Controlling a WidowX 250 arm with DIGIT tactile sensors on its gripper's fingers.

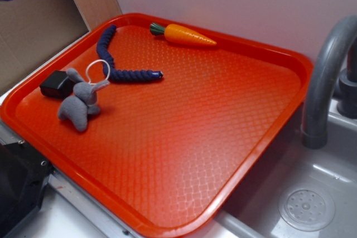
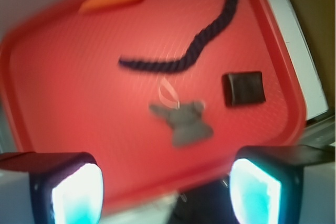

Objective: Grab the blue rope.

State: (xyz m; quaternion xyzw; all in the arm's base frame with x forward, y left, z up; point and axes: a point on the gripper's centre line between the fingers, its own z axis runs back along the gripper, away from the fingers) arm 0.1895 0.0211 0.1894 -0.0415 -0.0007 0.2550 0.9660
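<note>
The blue rope (image 1: 113,59) is a dark navy braided cord lying bent on the orange-red tray (image 1: 184,132), near its back left corner. In the wrist view the blue rope (image 2: 205,40) curves from the top middle down toward the left, far above my gripper (image 2: 165,192). The gripper is open, with nothing between its two glowing pads (image 2: 79,195), and it hovers high over the tray's near edge. The exterior view shows only part of the gripper.
A grey plush animal (image 1: 81,104) with a thin white loop lies beside a small black block (image 1: 56,85) on the tray's left. An orange carrot toy (image 1: 187,34) lies at the back. A grey faucet (image 1: 326,82) and sink drain (image 1: 307,209) stand to the right.
</note>
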